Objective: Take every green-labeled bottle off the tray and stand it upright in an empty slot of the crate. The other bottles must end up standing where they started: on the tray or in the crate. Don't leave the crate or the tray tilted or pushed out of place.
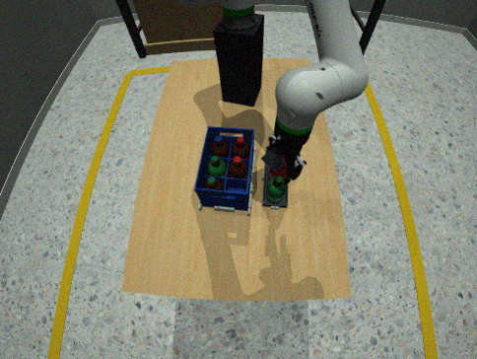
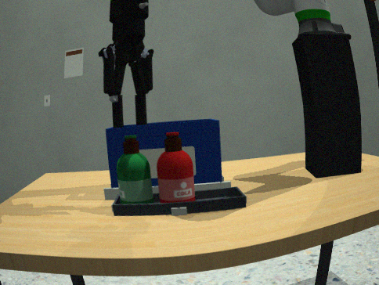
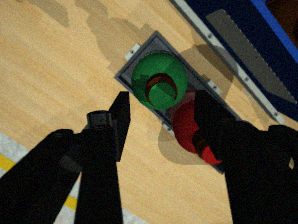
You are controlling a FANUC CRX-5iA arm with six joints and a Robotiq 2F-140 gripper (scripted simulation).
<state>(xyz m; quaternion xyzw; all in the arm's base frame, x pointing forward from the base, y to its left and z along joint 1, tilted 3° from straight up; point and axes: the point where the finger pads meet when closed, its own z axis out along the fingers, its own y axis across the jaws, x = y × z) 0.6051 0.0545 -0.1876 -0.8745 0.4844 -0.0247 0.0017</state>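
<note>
A green-labeled bottle [image 2: 134,174] and a red cola bottle [image 2: 175,172] stand upright on the dark tray [image 2: 180,203]. The blue crate [image 1: 227,164] stands next to the tray and holds several bottles, two of them with green caps; its front right slot [image 1: 238,184] is empty. My gripper [image 2: 129,115] hangs straight above the green bottle on the tray, fingertips a little above its cap. In the wrist view the fingers stand apart on either side of the green bottle [image 3: 159,80], with nothing between them. The right finger partly covers the red bottle [image 3: 192,131].
The arm's black base column [image 1: 238,59] stands at the back of the wooden table. The crate sits on a grey metal holder [image 2: 168,187]. A yellow line marks the floor around the table.
</note>
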